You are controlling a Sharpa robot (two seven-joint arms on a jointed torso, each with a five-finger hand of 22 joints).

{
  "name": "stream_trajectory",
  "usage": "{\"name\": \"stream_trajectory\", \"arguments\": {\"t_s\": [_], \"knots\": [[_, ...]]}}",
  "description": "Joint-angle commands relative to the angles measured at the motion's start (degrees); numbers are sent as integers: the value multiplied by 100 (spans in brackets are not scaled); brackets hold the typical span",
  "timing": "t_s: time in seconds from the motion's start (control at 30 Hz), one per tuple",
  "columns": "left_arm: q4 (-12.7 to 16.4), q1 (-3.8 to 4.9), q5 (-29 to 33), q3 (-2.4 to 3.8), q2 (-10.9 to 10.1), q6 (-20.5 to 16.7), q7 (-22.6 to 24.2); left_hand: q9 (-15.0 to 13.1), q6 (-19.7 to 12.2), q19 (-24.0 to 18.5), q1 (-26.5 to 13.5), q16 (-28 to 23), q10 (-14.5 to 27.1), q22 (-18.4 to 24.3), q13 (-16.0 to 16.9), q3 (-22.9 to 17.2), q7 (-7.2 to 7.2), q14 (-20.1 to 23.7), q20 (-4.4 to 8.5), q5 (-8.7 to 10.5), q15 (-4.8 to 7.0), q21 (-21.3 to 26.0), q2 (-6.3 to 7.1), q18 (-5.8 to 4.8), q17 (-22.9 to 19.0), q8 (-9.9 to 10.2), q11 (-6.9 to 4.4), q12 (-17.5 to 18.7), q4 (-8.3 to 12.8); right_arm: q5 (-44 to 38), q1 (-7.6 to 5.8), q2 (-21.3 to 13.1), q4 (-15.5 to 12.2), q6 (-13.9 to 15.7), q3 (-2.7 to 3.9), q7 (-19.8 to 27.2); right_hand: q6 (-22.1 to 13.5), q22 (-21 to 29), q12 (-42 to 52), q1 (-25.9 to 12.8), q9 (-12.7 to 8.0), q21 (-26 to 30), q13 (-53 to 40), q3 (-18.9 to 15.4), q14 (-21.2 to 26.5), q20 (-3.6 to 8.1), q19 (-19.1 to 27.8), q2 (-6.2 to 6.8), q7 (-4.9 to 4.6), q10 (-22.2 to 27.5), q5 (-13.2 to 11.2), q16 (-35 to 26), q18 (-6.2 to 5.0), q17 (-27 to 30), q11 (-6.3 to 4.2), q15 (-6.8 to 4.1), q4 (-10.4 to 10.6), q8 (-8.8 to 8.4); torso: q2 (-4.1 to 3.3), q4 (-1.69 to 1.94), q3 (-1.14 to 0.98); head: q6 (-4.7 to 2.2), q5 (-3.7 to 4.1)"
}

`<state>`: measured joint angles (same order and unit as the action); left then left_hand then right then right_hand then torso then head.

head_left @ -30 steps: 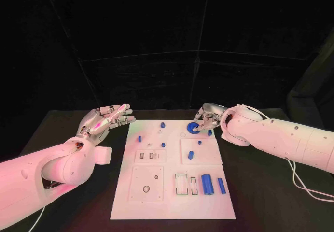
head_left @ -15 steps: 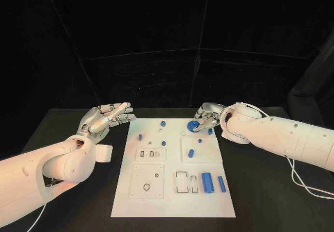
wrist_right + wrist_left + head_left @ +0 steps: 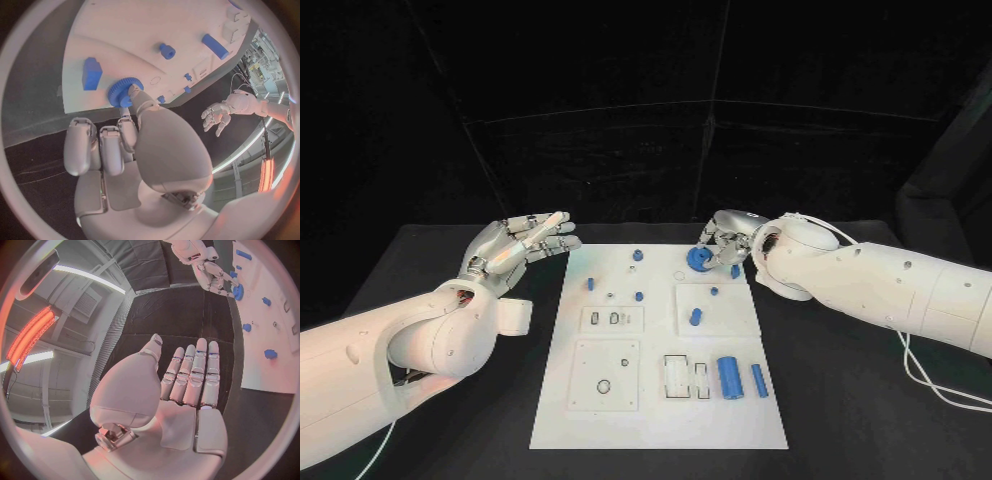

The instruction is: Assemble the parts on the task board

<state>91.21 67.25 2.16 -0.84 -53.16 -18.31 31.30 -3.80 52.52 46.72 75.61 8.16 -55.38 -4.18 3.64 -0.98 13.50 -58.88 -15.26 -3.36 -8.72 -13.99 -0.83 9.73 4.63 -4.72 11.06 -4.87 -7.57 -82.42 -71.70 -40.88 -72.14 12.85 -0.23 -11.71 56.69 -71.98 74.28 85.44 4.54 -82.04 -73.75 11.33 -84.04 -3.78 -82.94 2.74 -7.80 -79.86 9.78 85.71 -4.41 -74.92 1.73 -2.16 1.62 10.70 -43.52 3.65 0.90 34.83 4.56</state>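
The white task board (image 3: 661,420) lies in the middle of the black table. A blue gear (image 3: 700,260) (image 3: 119,92) sits at the board's far edge, and my right hand (image 3: 731,234) (image 3: 134,150) pinches it between thumb and a finger, the other fingers curled in. A blue block (image 3: 734,271) (image 3: 92,73) stands just beside the gear. My left hand (image 3: 519,246) (image 3: 181,390) hovers thumb side up left of the board's far corner, fingers straight, holding nothing. Small blue pegs (image 3: 638,256) dot the far half of the board. A blue cylinder (image 3: 728,376) and a blue bar (image 3: 759,382) lie at its near right.
Rectangular recesses (image 3: 604,378) and slots (image 3: 684,378) are cut into the board's near half. A thin white cable (image 3: 935,385) loops on the table under my right arm. Bare black table (image 3: 862,420) stretches on both sides of the board.
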Motion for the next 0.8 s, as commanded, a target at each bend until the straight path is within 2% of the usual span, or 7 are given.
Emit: {"name": "stream_trajectory", "arguments": {"t_s": [0.03, 0.1, 0.23, 0.4, 0.57, 0.67, 0.8], "knots": [[3, 8, -32, 5, 6, 79, 29, 3, -17, 50, -9, -38, -11, 7, -1, -2, 8, -14, -8, 28, -8, 38, -18, 89, -10, 30, -5, 20, 48, -450, 12, 12, -65, 595, -8, 205, 372, -48, 40, -72, 41, -33, -21, 165, -353, 24, -44, -117, 119, -52, 15, 21, 99, -243, -18, -39, -5, 96, -2, 3, -1, -17, 15], [4, 8, -32, 5, 6, 80, 29, 3, -17, 50, -9, -38, -11, 7, -1, -2, 8, -14, -8, 28, -8, 38, -18, 89, -10, 30, -5, 20, 48, -489, 15, 11, -131, 685, -8, 233, 403, -67, 15, -266, 3, -44, -17, 356, -354, 33, -49, -28, 139, -58, -7, 19, 104, -253, -22, -50, -28, 28, 1, 6, 3, -24, 20], [13, 8, -32, 5, -3, 63, 21, 3, -18, 53, -4, -42, -10, 8, -1, -3, 8, -14, -8, 29, -8, 39, -20, 89, -11, 32, -5, 23, 56, -514, 17, -14, -322, 757, -7, 248, 384, -89, -20, -520, -30, -55, 3, 422, -355, 32, -56, 69, 111, -54, -32, 16, 107, -258, -8, -38, 32, -47, 4, 7, 7, -29, 15], [32, 8, -32, 5, -15, 32, 12, 3, -20, 77, 92, -65, -5, 18, -1, -28, 6, -29, -5, 46, -6, 53, -21, 88, -15, 48, -5, 44, 166, -550, 16, 9, -606, 818, -5, 233, 302, -94, -92, -784, -68, -57, 53, 434, -356, 10, -55, 283, 70, -27, 213, 12, 108, -265, 27, -12, 70, -183, 5, 3, 4, -47, 3], [51, 9, -32, 5, -19, 34, 5, 3, -20, 79, 97, -66, -5, 19, -1, -28, 6, -30, -5, 48, -6, 54, -21, 88, -16, 49, -5, 45, 173, -741, 16, 183, -714, 935, -4, 67, 302, -134, -115, -939, -70, -75, 65, 428, -357, -2, -69, 343, 62, -25, 208, 11, 115, -271, 36, -2, 126, -232, 1, 24, 5, -51, 0], [54, 9, -32, 5, -20, 36, 1, 2, -19, 81, 103, -68, -5, 20, -1, -31, 6, -32, -5, 48, -6, 56, -25, 88, -16, 50, -5, 47, 179, -799, 15, 314, -675, 934, -4, -24, 309, -141, -132, -990, -69, -79, 78, 435, -357, -5, -72, 345, 63, -21, 198, 10, 116, -272, 37, -1, 151, -247, -1, 21, 2, -53, -18], [55, 10, -32, 6, -16, 40, -2, 2, -18, 84, 112, -70, -6, 21, -1, -36, 5, -34, -4, 48, -5, 58, -31, 88, -17, 51, -6, 49, 190, -855, 15, 545, -537, 822, -3, -153, 310, -137, -149, -1015, -69, -77, 91, 439, -359, -6, -71, 346, 63, -13, 191, 12, 115, -281, 37, -1, 163, -256, -2, 20, 10, -39, -23]]}}
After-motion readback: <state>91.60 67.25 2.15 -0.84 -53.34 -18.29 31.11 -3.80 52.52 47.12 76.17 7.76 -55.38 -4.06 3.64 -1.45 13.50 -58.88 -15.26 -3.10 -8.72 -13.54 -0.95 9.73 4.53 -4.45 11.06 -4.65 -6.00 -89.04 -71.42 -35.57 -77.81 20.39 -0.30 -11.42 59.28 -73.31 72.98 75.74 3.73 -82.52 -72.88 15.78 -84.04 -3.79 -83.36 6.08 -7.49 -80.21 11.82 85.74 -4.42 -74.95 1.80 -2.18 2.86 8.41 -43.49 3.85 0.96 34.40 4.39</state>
